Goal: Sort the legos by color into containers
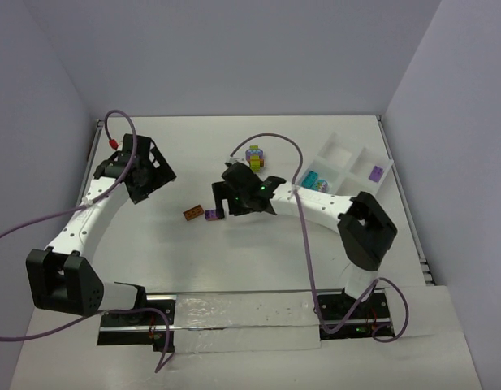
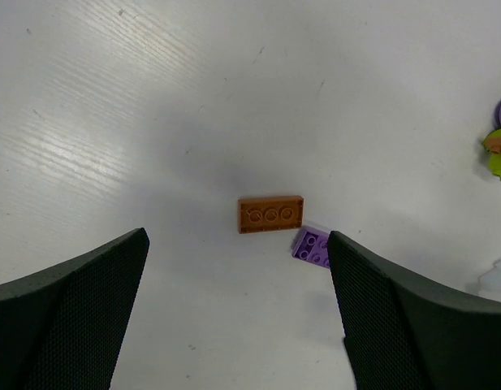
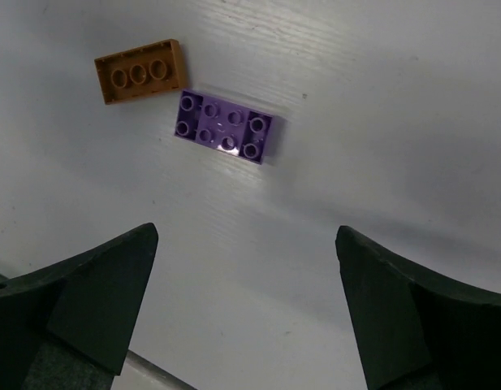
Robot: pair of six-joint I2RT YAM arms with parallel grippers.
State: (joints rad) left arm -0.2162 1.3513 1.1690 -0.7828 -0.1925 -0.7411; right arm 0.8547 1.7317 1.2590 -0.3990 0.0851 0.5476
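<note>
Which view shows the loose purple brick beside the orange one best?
Right wrist: the purple brick lies whole and large, its round details clear. Left wrist shows it partly hidden behind a finger; top external shows only a tiny speck.

Bright and even from overhead, with a lilac cast off the walls (image 1: pixel 234 57) and soft-edged shadows on the white table (image 1: pixel 234 260) — patchy glare on the glossy strip (image 1: pixel 234 313) at its near edge. Sharp mid-frame in both wrist views, softer on the dark foreground fingers (image 2: pixel 71 317) and the clump (image 2: pixel 500 146) at one edge. Small white glint on the purple brick (image 3: pixel 223 127), broad dim shadow just below it.
</note>
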